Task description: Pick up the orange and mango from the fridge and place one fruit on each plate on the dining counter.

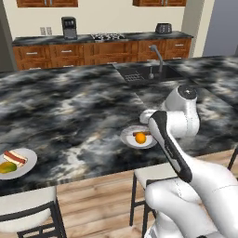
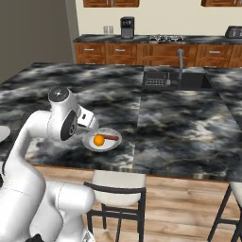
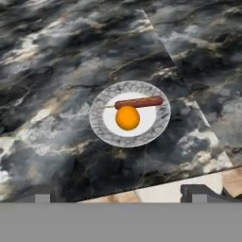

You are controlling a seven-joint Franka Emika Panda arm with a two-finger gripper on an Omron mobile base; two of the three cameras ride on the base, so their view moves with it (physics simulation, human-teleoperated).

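Left base view: the white arm rises from the lower right, bends at a dark-edged elbow and folds back toward the table [image 1: 69,116], its wrist drum hanging above the near edge. The hand itself is partly visible left of the wrist here. Just left of it sits a plate [image 1: 128,138] with the orange [image 1: 140,137] touching a sausage strip [image 1: 141,133] at its far side. Well apart, at the table's left near edge, a second plate [image 1: 29,155] carries the mango [image 1: 7,167] beside another sausage strip [image 1: 15,158]. A sink [image 1: 148,73] with faucet is set into the far part of the table; two stools stand below the near edge.

Right base view: the arm climbs from the lower left, and the wrist drum leans over the table edge, with the hand angled down toward the plate [image 2: 112,142]. The orange [image 2: 99,140] lies on it, against the strip [image 2: 111,137]. The fingers are mostly covered by the hand.

Hand view: the camera looks down from above the plate [image 3: 104,130]. The orange [image 3: 127,117] rests at its centre, touching the strip [image 3: 138,102]. The fingers [image 3: 201,191] show as two dark tips at the bottom, spread wide, released, holding nothing and touching nothing, near the table's edge and clear of the plate.
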